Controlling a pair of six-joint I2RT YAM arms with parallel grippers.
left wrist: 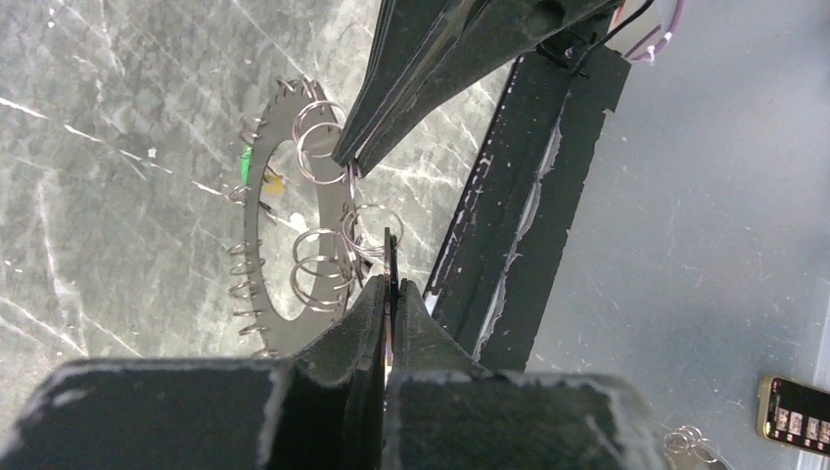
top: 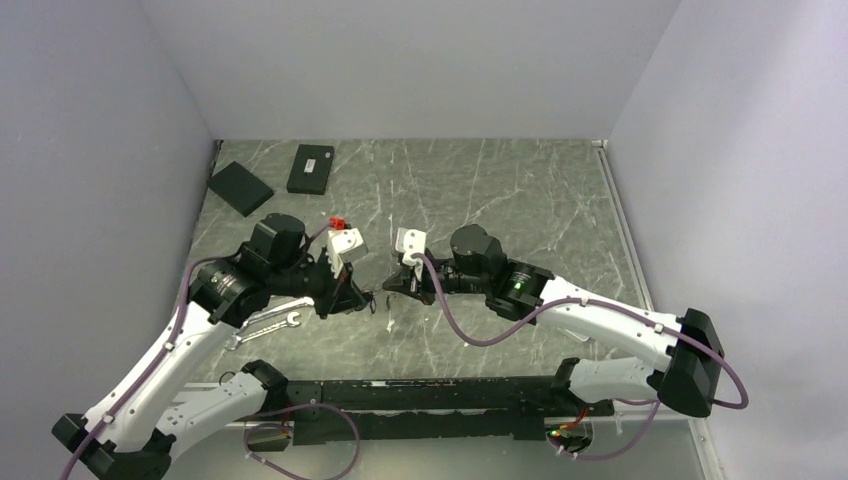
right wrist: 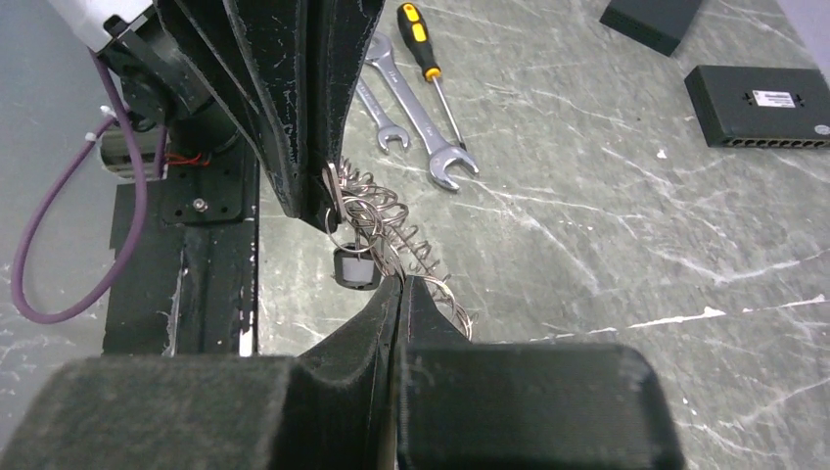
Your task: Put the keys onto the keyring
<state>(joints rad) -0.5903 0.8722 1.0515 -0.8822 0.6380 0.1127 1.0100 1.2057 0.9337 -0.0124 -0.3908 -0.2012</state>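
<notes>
Well, both tools were clenched mid-frame: a thin key [left wrist: 390,257] was pinched by the left tool [left wrist: 391,286], the keyring [left wrist: 256,211] held by the right tool [right wrist: 399,286], above the counter [left wrist: 98,147]. Ideally the key would be eased on slowly, grips kept tight.

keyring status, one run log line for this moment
left gripper: shut on thin key | right gripper: shut on keyring | keyring: held by right arm | wrenches: on table
</notes>
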